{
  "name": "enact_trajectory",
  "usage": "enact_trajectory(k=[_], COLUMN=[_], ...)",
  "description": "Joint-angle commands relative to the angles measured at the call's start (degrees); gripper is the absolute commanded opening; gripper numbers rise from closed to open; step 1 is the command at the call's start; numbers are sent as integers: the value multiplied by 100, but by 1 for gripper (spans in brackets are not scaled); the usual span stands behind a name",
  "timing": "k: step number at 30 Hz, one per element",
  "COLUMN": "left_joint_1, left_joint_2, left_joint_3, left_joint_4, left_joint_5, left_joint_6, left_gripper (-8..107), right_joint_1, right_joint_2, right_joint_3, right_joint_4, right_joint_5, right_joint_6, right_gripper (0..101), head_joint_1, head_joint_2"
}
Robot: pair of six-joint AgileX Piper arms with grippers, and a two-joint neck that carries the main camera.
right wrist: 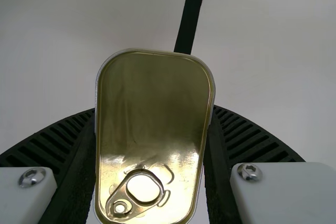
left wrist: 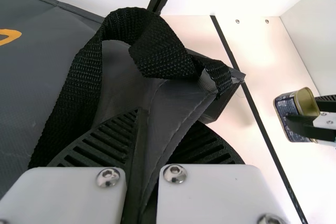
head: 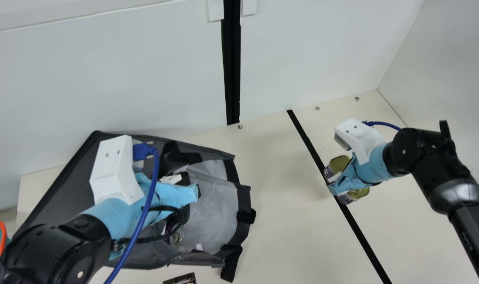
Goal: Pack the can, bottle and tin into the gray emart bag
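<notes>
The gray bag (head: 70,189) lies on its side on the cream worktop (head: 279,217), its open mouth toward the main view's right and its pale lining (head: 217,205) showing. A round-ended metal can (head: 176,237) lies inside it, near the lower side of the mouth in the main view.

At the bag, the left hand (head: 187,195) is closed down to the thickness of the cloth, its ribbed fingers (left wrist: 107,142) pinching a fold of the bag's dark side. A black woven handle (left wrist: 152,51) loops up just beside that fold.

Well apart from the bag, off its mouth end, the right hand (head: 348,179) has its fingers spread to the tin's width and pressed against both sides of the tin (right wrist: 152,103). The lid, with its ring pull (right wrist: 126,215), faces the wrist camera.

A black strip (head: 356,223) crosses the worktop beyond the bag's mouth. Near the bag's other end is a teal basket with an orange rim (head: 2,232). A dark object (head: 180,279) sits just beside the bag's lower edge in the main view, too cut off to identify.
</notes>
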Motion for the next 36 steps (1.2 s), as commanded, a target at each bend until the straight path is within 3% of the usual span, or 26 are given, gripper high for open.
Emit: enact_trajectory(k=[1, 18, 36], left_joint_1=[0, 0, 0], left_joint_2=[0, 0, 0], left_joint_3=[0, 0, 0], left_joint_4=[0, 0, 0], left_joint_5=[0, 0, 0], left_joint_6=[0, 0, 0], left_gripper=[10, 10, 10], right_joint_1=[21, 457, 1319], right_joint_2=[-76, -680, -1090], right_joint_3=[63, 540, 749], right_joint_4=[28, 200, 188], right_joint_5=[18, 210, 453], right_joint_6=[-3, -167, -119], right_gripper=[0, 0, 0], head_joint_1=[-130, -130, -130], head_joint_2=[-14, -14, -14])
